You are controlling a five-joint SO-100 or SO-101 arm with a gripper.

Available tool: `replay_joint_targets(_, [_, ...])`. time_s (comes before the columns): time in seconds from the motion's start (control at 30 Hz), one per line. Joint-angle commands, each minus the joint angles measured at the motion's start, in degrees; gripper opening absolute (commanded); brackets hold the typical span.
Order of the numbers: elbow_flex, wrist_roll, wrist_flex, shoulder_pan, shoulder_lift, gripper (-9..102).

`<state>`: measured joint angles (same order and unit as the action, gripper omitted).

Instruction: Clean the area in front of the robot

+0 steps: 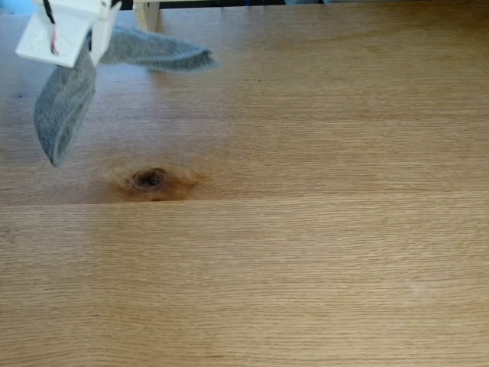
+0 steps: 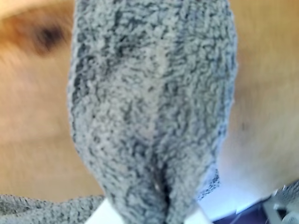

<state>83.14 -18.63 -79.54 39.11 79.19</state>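
My white gripper (image 1: 93, 46) hangs over the far left of the oak-grain tabletop (image 1: 306, 245), shut on a grey terry cloth (image 1: 65, 107). One flap of the cloth droops toward the table at the left, and another trails to the right (image 1: 164, 52). The dark oval knot (image 1: 149, 180) lies on the wood just below and right of the drooping flap. In the wrist view the cloth (image 2: 149, 102) hangs from the gripper (image 2: 149, 217), whose white fingertips (image 2: 100, 215) peek out at the bottom. The blurred knot (image 2: 46, 35) is at the upper left there.
The table's far edge runs along the top of the fixed view, with a white post (image 1: 147, 14) standing just right of the arm. Bare wood stretches across the middle, right and front. In the wrist view, blurred dark and white items (image 2: 282, 205) sit at the bottom right.
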Motion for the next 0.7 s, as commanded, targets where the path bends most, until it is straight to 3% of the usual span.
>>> replay_joint_targets(0.0, [-0.7, -2.9, -5.2, 6.4, 6.9, 0])
replay_joint_targets(0.2, [5.1, -10.0, -4.0, 11.2, 4.4, 0])
replay_joint_targets(0.3, [12.3, -10.1, 3.1, 12.4, 4.8, 2])
replay_joint_targets(0.53, [28.5, -7.6, 23.0, 14.1, 8.3, 21])
replay_joint_targets(0.67, [33.5, -6.2, 28.6, 12.0, 13.0, 26])
